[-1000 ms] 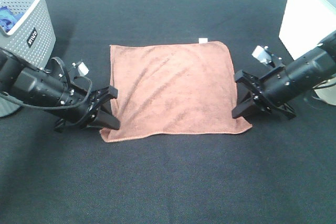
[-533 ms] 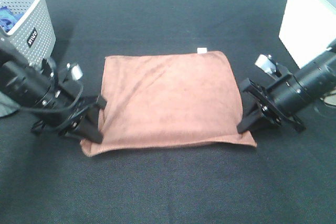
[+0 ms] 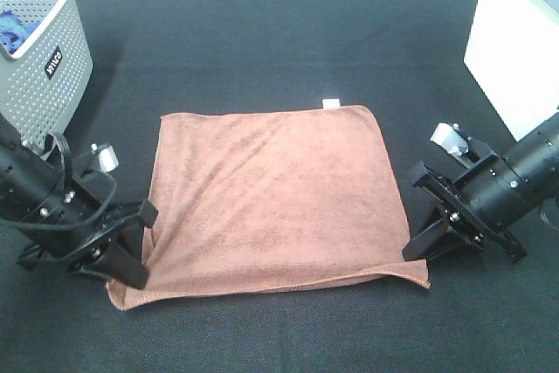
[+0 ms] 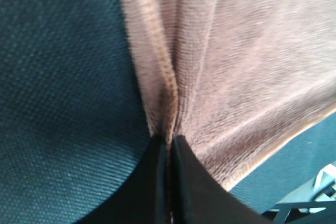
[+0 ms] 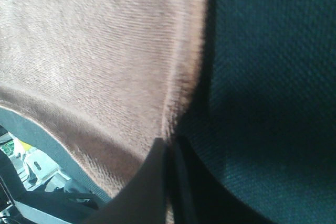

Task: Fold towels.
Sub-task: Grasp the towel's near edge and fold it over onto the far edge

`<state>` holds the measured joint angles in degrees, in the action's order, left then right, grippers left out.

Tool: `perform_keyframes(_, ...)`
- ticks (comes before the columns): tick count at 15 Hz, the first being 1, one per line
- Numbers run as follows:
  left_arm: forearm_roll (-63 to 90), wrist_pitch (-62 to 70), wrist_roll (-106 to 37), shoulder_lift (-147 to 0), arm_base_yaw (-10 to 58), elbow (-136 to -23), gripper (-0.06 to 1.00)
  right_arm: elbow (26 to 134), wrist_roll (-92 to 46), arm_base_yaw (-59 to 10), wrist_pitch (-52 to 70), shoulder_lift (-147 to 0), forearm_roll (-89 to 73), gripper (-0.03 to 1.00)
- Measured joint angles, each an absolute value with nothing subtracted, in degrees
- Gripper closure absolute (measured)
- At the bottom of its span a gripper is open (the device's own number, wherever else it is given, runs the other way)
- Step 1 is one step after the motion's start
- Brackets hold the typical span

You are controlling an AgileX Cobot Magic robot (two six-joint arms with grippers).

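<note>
A reddish-brown towel (image 3: 271, 194) lies spread on the black table, its small white tag (image 3: 331, 104) at the far edge. My left gripper (image 3: 134, 279) is shut on the towel's near left corner. In the left wrist view the cloth (image 4: 236, 66) bunches into a fold pinched between the left gripper (image 4: 169, 142) fingers. My right gripper (image 3: 414, 255) is shut on the near right corner. The right wrist view shows the hem (image 5: 178, 93) clamped in the right gripper (image 5: 170, 148).
A grey perforated basket (image 3: 48, 58) stands at the far left with a blue cloth (image 3: 10, 31) inside. A white box (image 3: 515, 50) stands at the far right. The table (image 3: 279, 24) is covered in black fabric.
Both grippers have pulled the towel's near edge toward the front of the table, dragging the whole cloth nearer. The left arm has also shifted further left.
</note>
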<state>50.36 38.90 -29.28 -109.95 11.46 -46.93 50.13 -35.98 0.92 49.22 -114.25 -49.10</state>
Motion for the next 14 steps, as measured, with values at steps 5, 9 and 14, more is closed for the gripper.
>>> perform_keyframes(5, 50.1, 38.9, -27.6, -109.0, 11.5, -56.5, 0.94, 60.4, -34.3, 0.9, 51.0, -114.2, -49.0, 0.97)
perform_keyframes(9, 49.0, 33.5, -26.1, -109.0, 11.5, -65.9, 0.94, 74.6, -29.9, 0.9, 51.9, -114.6, -48.1, 0.97)
perform_keyframes(14, 48.6, 21.9, -26.1, -109.0, 11.5, -67.6, 0.94, 87.7, -25.7, 0.9, 53.3, -120.4, -45.3, 0.97)
